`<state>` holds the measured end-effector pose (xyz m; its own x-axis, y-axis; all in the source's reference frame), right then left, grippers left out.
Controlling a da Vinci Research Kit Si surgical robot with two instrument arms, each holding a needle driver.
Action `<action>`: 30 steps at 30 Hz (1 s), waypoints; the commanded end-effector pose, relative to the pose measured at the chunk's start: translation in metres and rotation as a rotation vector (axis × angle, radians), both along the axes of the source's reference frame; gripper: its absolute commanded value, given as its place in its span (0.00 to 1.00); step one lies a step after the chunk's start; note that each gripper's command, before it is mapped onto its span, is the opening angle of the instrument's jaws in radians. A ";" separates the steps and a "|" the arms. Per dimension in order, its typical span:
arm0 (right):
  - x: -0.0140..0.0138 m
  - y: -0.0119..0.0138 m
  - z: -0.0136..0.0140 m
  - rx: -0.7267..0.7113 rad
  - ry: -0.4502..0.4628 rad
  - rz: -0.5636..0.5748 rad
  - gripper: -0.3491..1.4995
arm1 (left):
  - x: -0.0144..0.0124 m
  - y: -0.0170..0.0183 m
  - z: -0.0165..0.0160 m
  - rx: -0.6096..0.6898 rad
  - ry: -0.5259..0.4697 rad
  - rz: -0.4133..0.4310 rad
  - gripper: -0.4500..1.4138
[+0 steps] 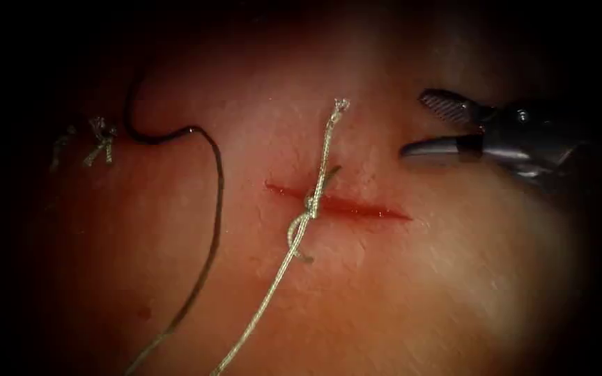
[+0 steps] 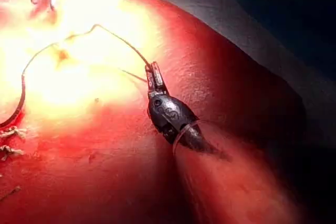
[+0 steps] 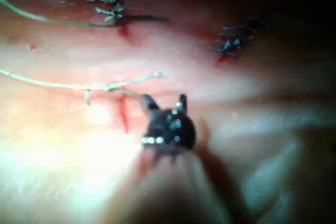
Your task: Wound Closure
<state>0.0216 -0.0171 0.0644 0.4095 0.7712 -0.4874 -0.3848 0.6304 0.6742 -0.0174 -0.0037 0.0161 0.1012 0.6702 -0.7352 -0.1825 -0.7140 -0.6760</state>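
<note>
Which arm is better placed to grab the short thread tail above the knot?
Right, likely. The right claw is open, empty, just right of the tail. The left claw looks shut on thread, away from the knot. Dark thread lies on the tissue left of the cut.

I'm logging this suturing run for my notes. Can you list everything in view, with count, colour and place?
Tissue: one piece, pink-red, under everything.
Cut: one, red, middle of the tissue.
Knot: one, pale, tied across the cut.
Thread: one pale strand, running from the knot down; its frayed end lies above the cut.
Other thread: one, dark, curved, lying on the tissue left of the cut.
Cut ends of thread: a pale cluster, far left.
Right tool: dark metal, right of the cut, jaws open, holding nothing.
Left tool: dark, jaws shut on the thread.
</note>
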 end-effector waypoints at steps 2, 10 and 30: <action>0.0022 -0.0020 0.0022 0.159 0.061 0.078 0.78 | -0.0002 -0.0002 0.0004 -0.003 -0.002 -0.007 0.00; 0.0049 -0.0024 0.0038 0.269 0.130 0.149 0.81 | 0.0000 -0.0001 0.0003 -0.013 0.000 -0.011 0.00; 0.0086 -0.0030 0.0060 0.403 0.187 0.154 0.86 | 0.0003 -0.0006 0.0004 -0.017 0.001 -0.010 0.00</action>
